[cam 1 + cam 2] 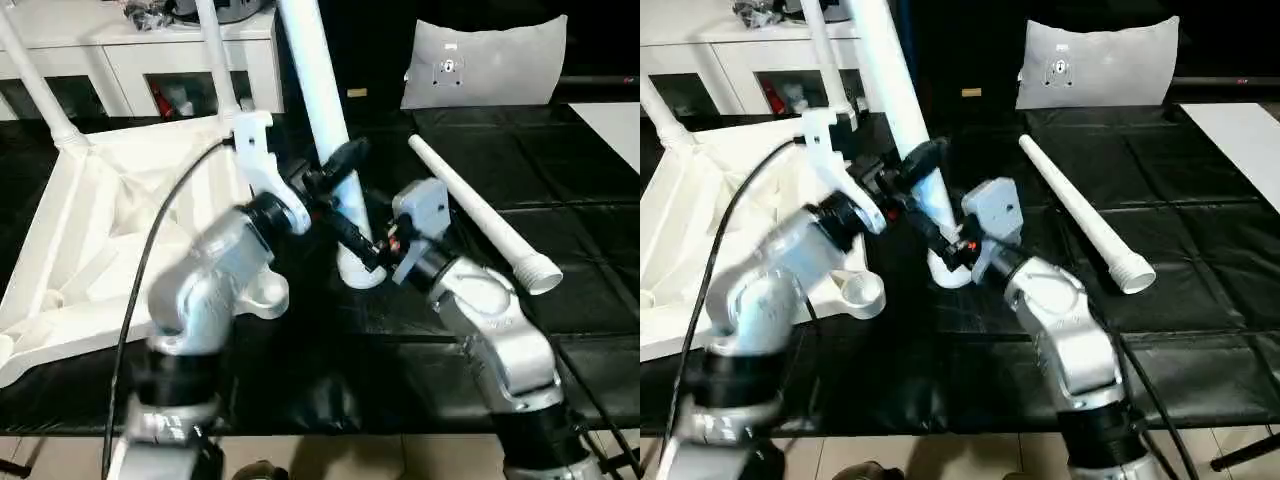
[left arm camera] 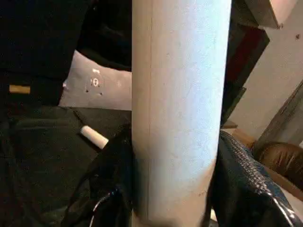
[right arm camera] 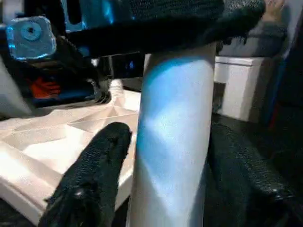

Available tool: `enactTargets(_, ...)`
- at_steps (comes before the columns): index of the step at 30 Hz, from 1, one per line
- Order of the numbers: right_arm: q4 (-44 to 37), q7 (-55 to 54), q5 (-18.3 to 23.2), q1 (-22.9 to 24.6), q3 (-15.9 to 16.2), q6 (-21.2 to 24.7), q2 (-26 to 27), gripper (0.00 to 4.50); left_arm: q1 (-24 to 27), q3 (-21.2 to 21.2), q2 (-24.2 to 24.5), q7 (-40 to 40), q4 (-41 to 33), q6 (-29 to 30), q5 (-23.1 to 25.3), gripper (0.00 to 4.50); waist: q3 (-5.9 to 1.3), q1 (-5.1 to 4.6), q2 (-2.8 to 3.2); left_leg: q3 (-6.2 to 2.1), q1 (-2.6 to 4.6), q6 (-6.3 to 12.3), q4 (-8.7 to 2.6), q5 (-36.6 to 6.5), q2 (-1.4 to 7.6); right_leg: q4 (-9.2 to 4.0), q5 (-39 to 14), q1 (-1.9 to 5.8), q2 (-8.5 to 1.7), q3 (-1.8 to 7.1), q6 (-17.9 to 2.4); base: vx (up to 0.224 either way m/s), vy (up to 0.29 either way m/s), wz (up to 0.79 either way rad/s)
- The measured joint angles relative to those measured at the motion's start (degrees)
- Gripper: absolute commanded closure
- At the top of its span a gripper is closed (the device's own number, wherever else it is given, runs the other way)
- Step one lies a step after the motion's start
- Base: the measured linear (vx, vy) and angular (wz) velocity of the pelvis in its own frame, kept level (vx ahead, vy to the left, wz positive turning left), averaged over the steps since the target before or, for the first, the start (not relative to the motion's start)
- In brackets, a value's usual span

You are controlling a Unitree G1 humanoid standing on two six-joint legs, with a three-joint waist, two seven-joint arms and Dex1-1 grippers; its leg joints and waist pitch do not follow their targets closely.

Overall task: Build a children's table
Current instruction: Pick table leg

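While both hands flank one leg [image 1: 322,110], cushion [image 1: 485,63] behind (upright), spare leg [image 1: 480,217] alongside

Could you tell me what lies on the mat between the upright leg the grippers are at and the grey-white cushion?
In the left eye view, a loose table leg lies slanted on the black mat, between the upright leg and the cushion; otherwise bare mat.

Loose leg [image 1: 485,215] blocks the black mat [image 1: 590,300] (right side).
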Motion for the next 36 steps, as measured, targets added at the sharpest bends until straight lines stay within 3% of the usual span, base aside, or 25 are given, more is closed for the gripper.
enactTargets(5,-3.91,2.76,6.44,-1.59,-2.63,8.79,-3.36,1.03,-2.52,1.64,2.97,-4.11,2.67,0.81,-1.71,2.68,0.03,0.25,-0.06,0.03,0.00,0.07,0.02,0.05,-0.01,0.03,0.02,0.00,-0.02,0.00,0.01,0.000,0.000,0.00)
enactTargets(13,-5.76,9.23,20.29,-5.34,-10.16,27.35,-12.37,0.26,-7.97,5.20,7.25,-10.82,9.36,7.66,-8.03,2.68,0.02,0.47,-0.08,0.09,0.02,0.20,0.13,0.14,-0.03,0.05,0.16,0.04,-0.07,0.03,-0.05,0.000,0.000,0.00)
enactTargets(18,-5.75,12.51,28.49,-7.18,-13.69,35.28,-15.75,0.16,-9.67,5.32,9.28,-15.19,12.07,10.39,-9.64,2.68,0.03,0.46,-0.12,0.12,0.02,0.46,0.13,0.30,-0.03,0.08,0.17,0.02,-0.07,0.04,-0.05,0.000,0.000,0.00)
enactTargets(21,-5.75,13.73,29.26,-8.38,-14.18,36.33,-17.39,0.16,-10.74,5.31,9.73,-16.54,12.45,11.56,-10.57,2.68,0.02,0.67,-0.12,0.12,0.02,0.51,0.13,0.34,-0.02,0.09,0.17,0.03,-0.07,0.03,-0.06,0.000,0.000,0.00)
enactTargets(27,-5.51,15.00,25.89,-8.38,-9.78,36.63,-20.84,0.11,-10.71,0.34,12.04,-22.07,10.93,11.25,-9.20,2.68,0.12,1.39,-0.44,0.16,0.02,0.52,0.14,0.35,-0.01,0.09,0.17,0.02,-0.09,0.03,-0.06,0.000,0.000,0.00)
enactTargets(36,-2.32,14.41,24.39,-9.88,-6.08,37.55,-19.93,0.11,-10.75,-5.13,13.45,-26.04,7.28,10.31,-6.22,2.68,0.14,1.77,-0.74,0.21,0.02,0.39,0.13,0.37,-0.01,0.11,0.19,0.00,-0.10,0.05,-0.08,0.000,0.000,0.00)
